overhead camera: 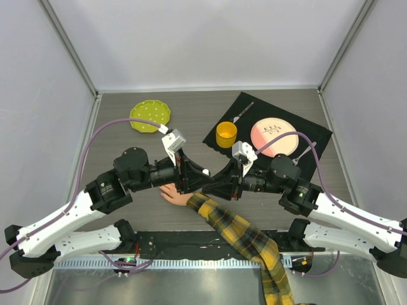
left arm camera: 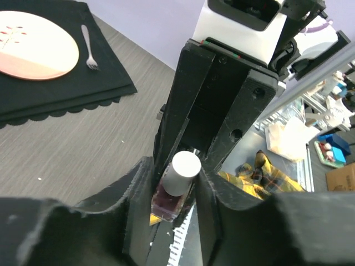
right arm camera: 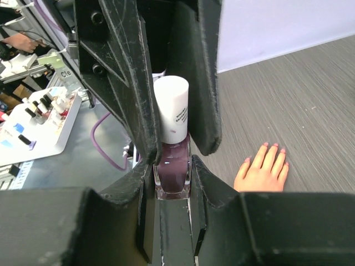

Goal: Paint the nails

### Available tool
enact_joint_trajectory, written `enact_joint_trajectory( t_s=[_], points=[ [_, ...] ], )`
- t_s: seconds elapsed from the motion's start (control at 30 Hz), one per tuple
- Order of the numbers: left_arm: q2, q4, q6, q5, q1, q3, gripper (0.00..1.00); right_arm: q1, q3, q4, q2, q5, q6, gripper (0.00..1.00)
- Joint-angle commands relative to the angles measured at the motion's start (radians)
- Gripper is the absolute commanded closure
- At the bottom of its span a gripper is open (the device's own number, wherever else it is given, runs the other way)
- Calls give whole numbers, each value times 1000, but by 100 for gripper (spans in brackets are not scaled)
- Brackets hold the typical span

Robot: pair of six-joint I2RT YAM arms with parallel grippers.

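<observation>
Purple bottle (right arm camera: 172, 174) sits pinched in the right gripper (right arm camera: 172, 166), white cap (right arm camera: 171, 108) (twelve o'clock, right wrist view) between the left gripper's closing fingers, nails (right arm camera: 274, 146) at three o'clock.

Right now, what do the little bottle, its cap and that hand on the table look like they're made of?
The bottle is likely glass: glossy and see-through, with dark purple liquid showing inside. Its cap is probably smooth white plastic, matte, with small print. The hand seems to be moulded plastic or rubber: uniform peach skin with a soft sheen, and pink nails.
</observation>
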Motion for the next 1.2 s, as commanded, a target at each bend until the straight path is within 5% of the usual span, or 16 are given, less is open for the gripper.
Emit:
enact_joint_trajectory(
  t_s=[0.0,0.33,0.53,0.6,0.63,0.8,1.17],
  points=[
    [-14,31,4,-88,-1,42,68,-1,14,8,-18,44,-26,99],
    [20,31,-34,-212,-1,50,97,-3,42,-51,15,170,-69,99],
    [50,40,-63,-255,-1,53,100,-1,59,-71,37,250,-78,99],
    [60,36,-67,-255,-1,57,91,-1,56,-65,34,248,-81,99],
    [57,36,-68,-254,-1,57,73,-1,54,-64,31,239,-81,99],
    [24,13,-47,-257,-1,57,35,-3,46,-73,29,210,-90,99],
    [6,-232,19,-379,-1,185,3,-1,36,-93,18,145,-105,99]
  ],
)
